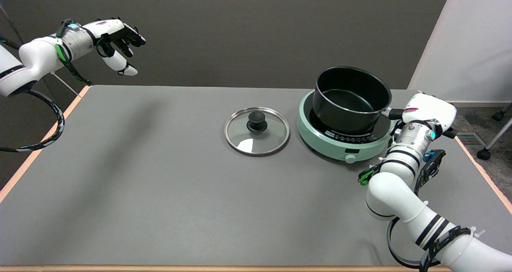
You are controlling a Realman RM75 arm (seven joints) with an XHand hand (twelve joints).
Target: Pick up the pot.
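Head view: right hand [430,114] grips pot [351,100] handle, fingers hidden; pot tilted on green cooker [340,138]; lid [257,131] on bench [140,176].

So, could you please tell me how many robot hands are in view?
2: the right hand at the pot handle on the cooker, and the idle left hand in the air, upper left.

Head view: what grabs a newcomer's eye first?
The black pot, tilted on the mint-green cooker at right, with the right robot hand on its handle. Its glass lid lies flat on the grey table just left of the cooker.
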